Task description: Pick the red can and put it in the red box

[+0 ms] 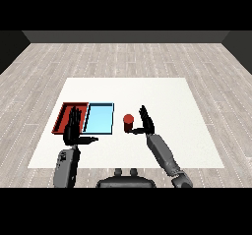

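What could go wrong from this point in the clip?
The right hand is open beside the upright can, not yet around it; closing off-centre could tip it. The blue tray lies between the can and the red tray, so a short carry might end there. The left hand hangs over the red tray and could block the placement.

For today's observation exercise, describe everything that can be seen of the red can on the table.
The red can is a small, plain red cylinder with a rounded-looking top, standing upright on the white table. It sits just right of the light blue tray, apart from it and outside both trays. The right hand is open beside it on its right, thumb reaching toward its base; whether they touch cannot be told. No label or marking is visible.
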Available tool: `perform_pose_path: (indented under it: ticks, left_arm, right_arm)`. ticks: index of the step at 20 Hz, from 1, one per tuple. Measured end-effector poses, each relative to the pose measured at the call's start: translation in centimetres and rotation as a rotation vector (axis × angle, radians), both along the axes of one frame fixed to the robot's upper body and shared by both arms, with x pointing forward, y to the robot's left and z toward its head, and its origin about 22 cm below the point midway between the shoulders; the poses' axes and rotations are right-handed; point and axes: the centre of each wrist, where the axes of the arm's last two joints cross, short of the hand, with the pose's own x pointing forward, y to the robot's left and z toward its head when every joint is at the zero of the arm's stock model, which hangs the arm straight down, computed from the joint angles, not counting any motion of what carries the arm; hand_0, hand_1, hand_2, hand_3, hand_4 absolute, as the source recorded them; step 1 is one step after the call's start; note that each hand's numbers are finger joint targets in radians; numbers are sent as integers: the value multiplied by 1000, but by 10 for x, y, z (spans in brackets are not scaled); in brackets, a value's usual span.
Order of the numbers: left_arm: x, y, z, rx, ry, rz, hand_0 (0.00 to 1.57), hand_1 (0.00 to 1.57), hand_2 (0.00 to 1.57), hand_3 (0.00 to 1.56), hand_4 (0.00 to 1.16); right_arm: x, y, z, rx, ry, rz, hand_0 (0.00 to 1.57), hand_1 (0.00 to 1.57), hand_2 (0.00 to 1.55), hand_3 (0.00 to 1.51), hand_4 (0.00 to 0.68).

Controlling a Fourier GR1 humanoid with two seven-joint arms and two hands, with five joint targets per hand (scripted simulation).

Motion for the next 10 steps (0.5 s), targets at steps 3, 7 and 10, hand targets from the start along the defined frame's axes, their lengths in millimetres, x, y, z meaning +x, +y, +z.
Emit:
perform_pose_path:
  ticks: [3,7,10]
  left_arm:
    - [3,4,-2,-1,5,2,0,0,0,0,0]
    - [-2,0,-8,7,2,6,0,0,0,0,0]
    - [1,3,-4,11,-2,5,0,0,0,0,0]
  right_arm:
    - [1,2,-8,2,15,11,0,0,0,0,0]
    - [2,12,-11,3,28,16,0,0,0,0,0]
    - [8,17,-9,12,37,23,0,0,0,0,0]
